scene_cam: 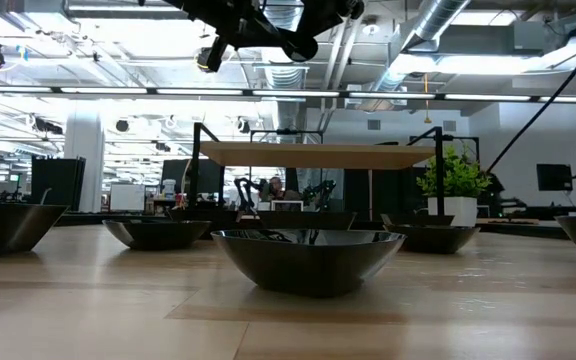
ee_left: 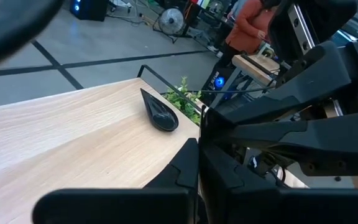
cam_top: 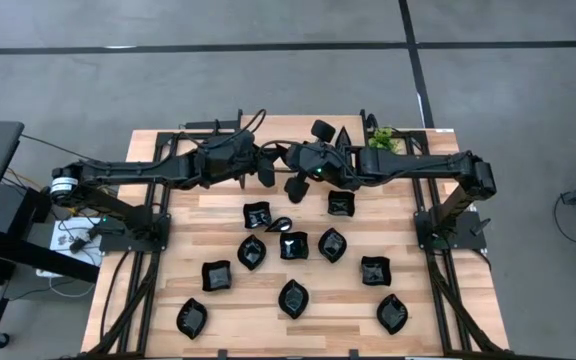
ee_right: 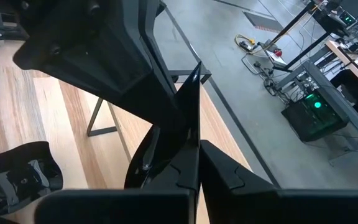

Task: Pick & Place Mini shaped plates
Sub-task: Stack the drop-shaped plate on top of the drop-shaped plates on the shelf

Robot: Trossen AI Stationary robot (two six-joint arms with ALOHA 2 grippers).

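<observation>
High over the far middle of the table, my left gripper [cam_top: 271,162] and my right gripper [cam_top: 290,163] meet tip to tip. Both are shut on one glossy black mini shaped plate [ee_right: 146,155], held between them on edge. In the low view the two hands show at the top [scene_cam: 268,25], well above the wood. Several more black plates lie flat on their bases on the near half of the table, among them a rounded square [cam_top: 257,214], a leaf oval [cam_top: 293,298] and a bowl-like one [scene_cam: 308,258]. A teardrop plate [ee_left: 159,113] lies by the far edge. My left gripper pinches the plate's thin rim [ee_left: 198,132] between its two fingers, coming about level from the table's left. The plate shows edge-on there and hangs clear of the table. My right gripper pinches the same plate by its rim [ee_right: 193,118] between its two fingers, slanting slightly down from the table's right. The rim runs up from the fingers. The plate stands on edge, clear of the wood.
A small green plant [cam_top: 381,137] in a white pot [scene_cam: 455,210] stands at the far right corner. Black frame rails [cam_top: 438,250] run along both sides of the table. A person in orange [ee_left: 250,22] is in the room beyond.
</observation>
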